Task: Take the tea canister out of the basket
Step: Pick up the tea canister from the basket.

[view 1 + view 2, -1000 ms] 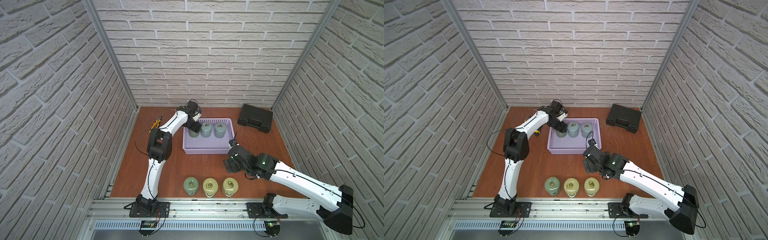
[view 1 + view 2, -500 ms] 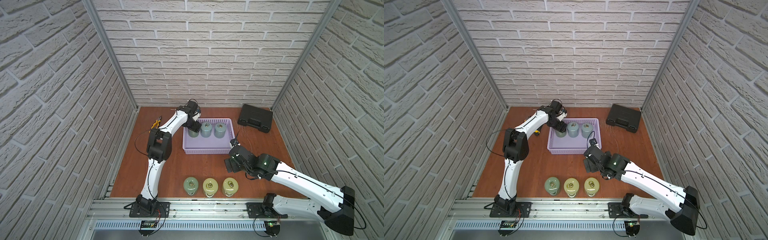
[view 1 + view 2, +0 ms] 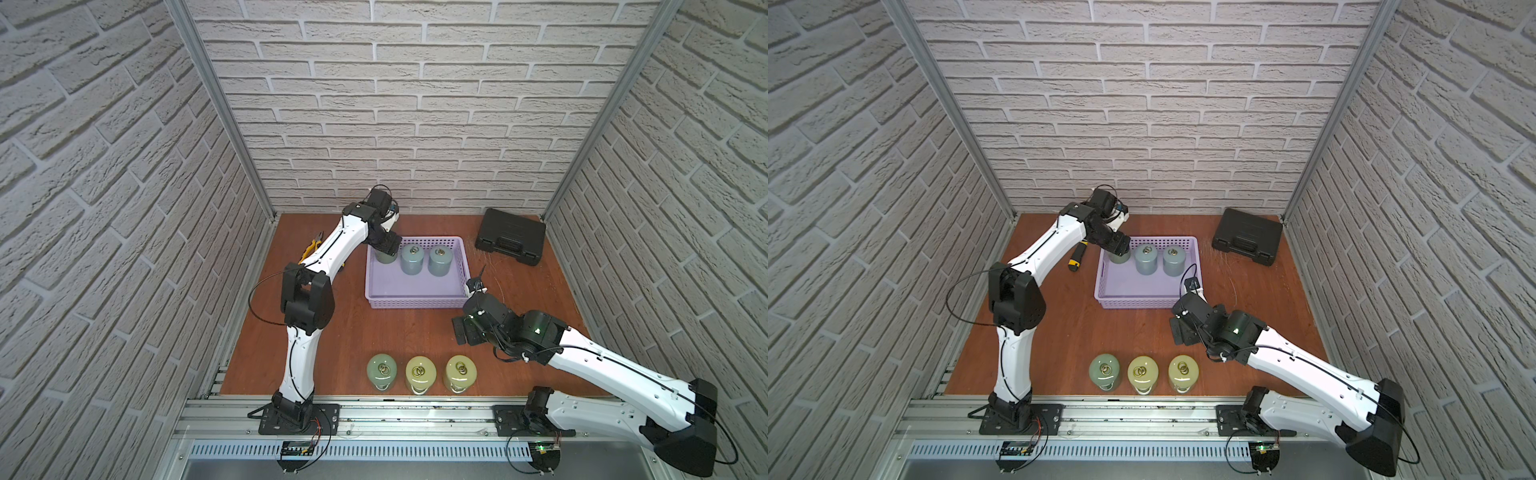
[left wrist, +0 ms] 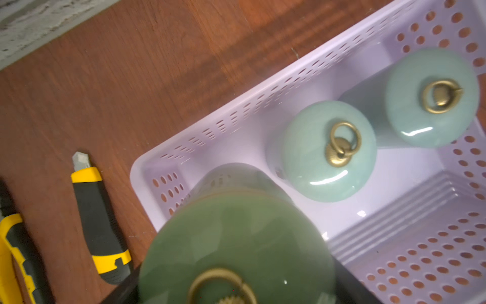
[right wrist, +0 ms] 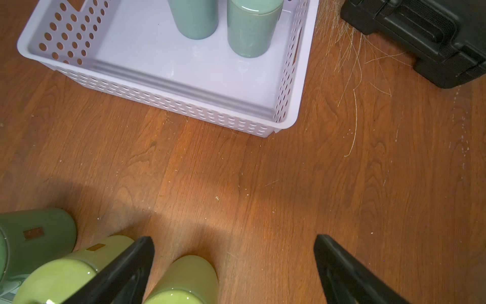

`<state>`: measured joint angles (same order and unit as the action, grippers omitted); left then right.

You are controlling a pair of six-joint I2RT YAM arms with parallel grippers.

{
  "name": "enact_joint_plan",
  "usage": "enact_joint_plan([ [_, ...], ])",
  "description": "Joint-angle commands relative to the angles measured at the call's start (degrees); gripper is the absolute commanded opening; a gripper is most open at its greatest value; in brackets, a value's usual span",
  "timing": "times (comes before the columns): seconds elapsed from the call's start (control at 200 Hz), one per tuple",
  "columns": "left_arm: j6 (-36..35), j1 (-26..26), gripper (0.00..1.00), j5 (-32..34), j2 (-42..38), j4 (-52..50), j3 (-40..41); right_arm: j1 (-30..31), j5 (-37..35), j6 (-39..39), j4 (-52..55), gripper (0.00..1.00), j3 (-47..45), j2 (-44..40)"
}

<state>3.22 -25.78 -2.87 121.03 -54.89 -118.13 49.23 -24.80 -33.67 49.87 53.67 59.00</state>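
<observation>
Walls [image 3: 415, 104] of pale brick enclose the brown wooden table [image 3: 415, 336]. Just below the middle of both top views sits the lavender basket [image 3: 415, 301], and the dark green tea canister [image 3: 384, 262] hangs lifted in the left jaws over its upper left corner. The left jaws reach down onto it from the upper left and are closed part-way on its domed lid [image 4: 236, 250]. In the left wrist view that lid fills the space between two dark finger edges, and the base is off the basket floor. A pale blue-green canister [image 3: 411, 262] and its twin [image 3: 441, 261] stand in a row to its right along the basket's upper wall. The right jaws hang wide open and hold nothing, over the table just below and right of the basket's lower right corner; the right wrist view shows both black fingers [image 5: 126, 268] with wood between them. A green canister [image 3: 381, 370] and a pair of yellow-green canisters [image 3: 420, 372] line the table's lower edge. A black hard case [image 3: 510, 237] lies at the upper right. A yellow-and-black utility knife [image 3: 1077, 257] and pliers [image 3: 311, 245] lie left of the basket.
</observation>
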Motion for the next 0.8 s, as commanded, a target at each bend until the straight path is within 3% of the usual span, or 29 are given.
enact_joint_plan([
  [0.0,0.72,-1.24,0.57,0.36,-5.48,0.16,1.3,-0.44,-1.23,-1.76,0.69,1.0,-1.2,-1.81],
  [0.795,5.0,-12.47,0.57,3.25,-23.04,-0.48,16.63,-0.47,-2.78,-10.86,0.63,1.0,-3.74,-5.21],
])
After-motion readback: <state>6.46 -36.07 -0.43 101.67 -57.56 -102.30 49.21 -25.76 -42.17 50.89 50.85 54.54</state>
